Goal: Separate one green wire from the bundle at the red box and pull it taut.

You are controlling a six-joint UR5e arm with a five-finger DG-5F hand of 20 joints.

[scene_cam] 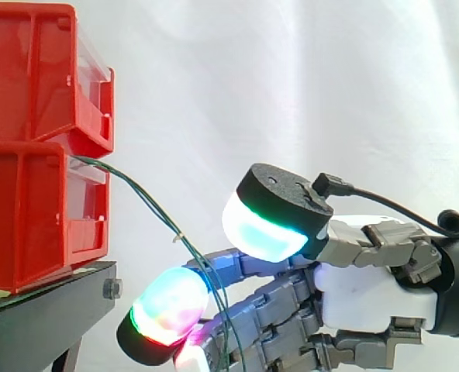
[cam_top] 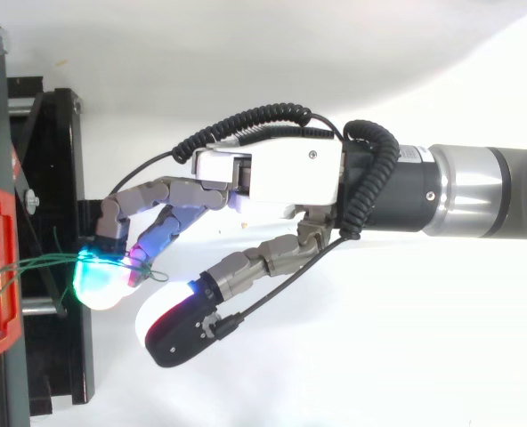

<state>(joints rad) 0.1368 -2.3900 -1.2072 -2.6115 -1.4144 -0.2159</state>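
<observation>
Hand at the wire bundle below the lower red bin, strands not yet separated

Thin green wires (scene_cam: 148,203) leave the front of the lower red plastic bin (scene_cam: 28,209), sag in a slack arc and hang in front of the half-curled fingers (scene_cam: 167,310) of the grey robot hand (scene_cam: 369,298), which do not nip them; thumb pad (scene_cam: 264,229) stands clear above. Judged light, limp, slick, easily kinked: best taken one strand at a time near the bin, where the strands spread. Upper red plastic bin (scene_cam: 28,70) stacked on top, both on black metal stand (scene_cam: 51,310); contents of either bin not discernible
</observation>
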